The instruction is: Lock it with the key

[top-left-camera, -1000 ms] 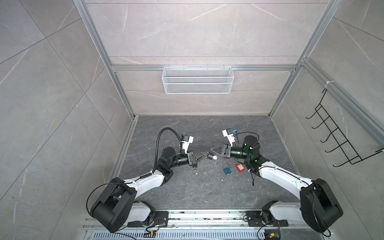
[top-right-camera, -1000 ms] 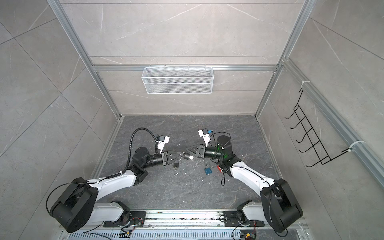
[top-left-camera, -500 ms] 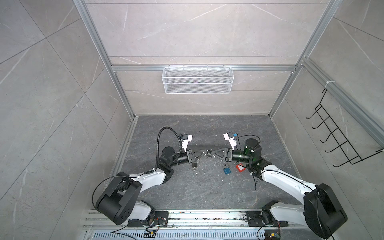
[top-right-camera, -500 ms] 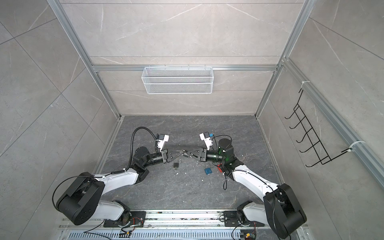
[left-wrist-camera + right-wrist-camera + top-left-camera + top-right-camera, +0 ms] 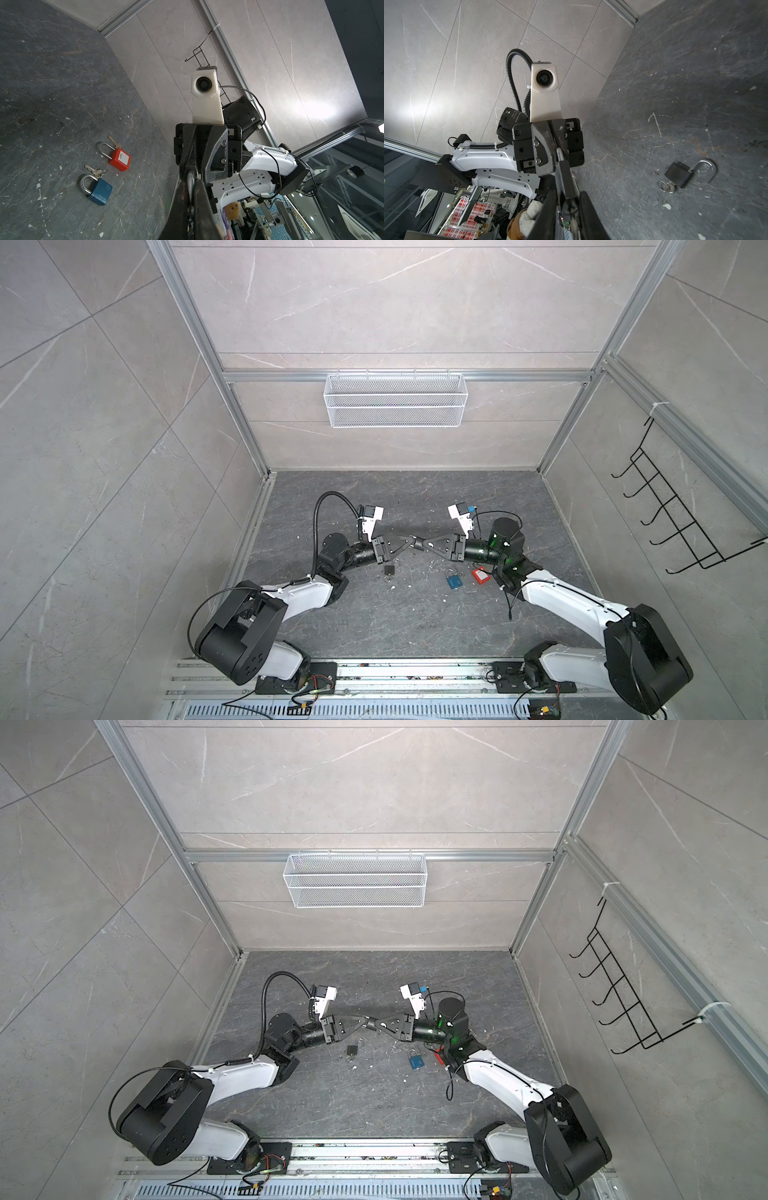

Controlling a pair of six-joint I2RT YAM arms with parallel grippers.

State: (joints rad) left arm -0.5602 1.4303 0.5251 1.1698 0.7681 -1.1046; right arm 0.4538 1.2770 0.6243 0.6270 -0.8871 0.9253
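Padlock shackle (image 5: 190, 179), silvery metal, is clamped by left gripper (image 5: 409, 543) above black padlock (image 5: 389, 569); hold of right gripper (image 5: 421, 545) cannot be told; drop risked by early release.

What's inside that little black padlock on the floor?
A silver key with a ring sticks out from the black padlock; its blade is hidden inside the body.

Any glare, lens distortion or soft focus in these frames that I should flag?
Left wrist view: bright glare on the right wall, the rail bowed by the wide lens, the metal piece pinched near the lens soft. Right wrist view: matching glare on the left wall. In both top views: even light, no glare, the blue padlock small but clear.
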